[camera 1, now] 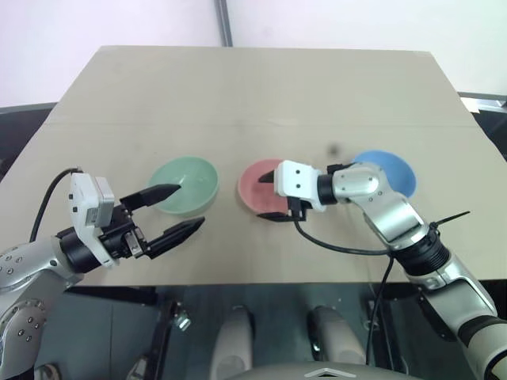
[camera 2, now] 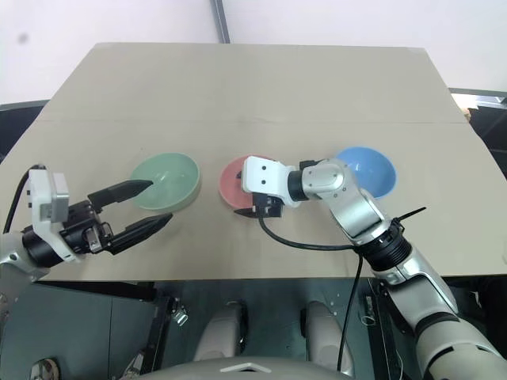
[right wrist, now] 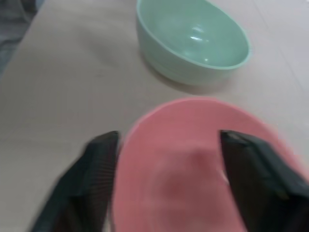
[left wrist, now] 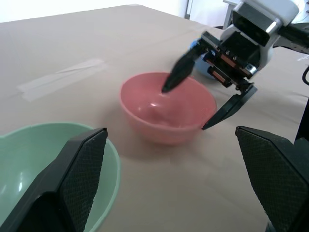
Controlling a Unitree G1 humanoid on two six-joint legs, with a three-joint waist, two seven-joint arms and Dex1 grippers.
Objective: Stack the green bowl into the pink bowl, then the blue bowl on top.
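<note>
Tan table [camera 1: 261, 87], pink bowl [left wrist: 166, 106] under open right gripper [left wrist: 205, 99], untouched

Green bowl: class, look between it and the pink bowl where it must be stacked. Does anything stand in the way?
Yes. The right gripper hangs open over the pink bowl, one finger above its hollow, one outside its near rim. The table strip between it and the green bowl holds nothing. The open left gripper waits beside the green bowl.

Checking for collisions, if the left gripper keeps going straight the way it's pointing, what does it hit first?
Probably the green bowl: the left gripper is open and points at its near rim, one finger already over it. The pink bowl lies further along.
</note>
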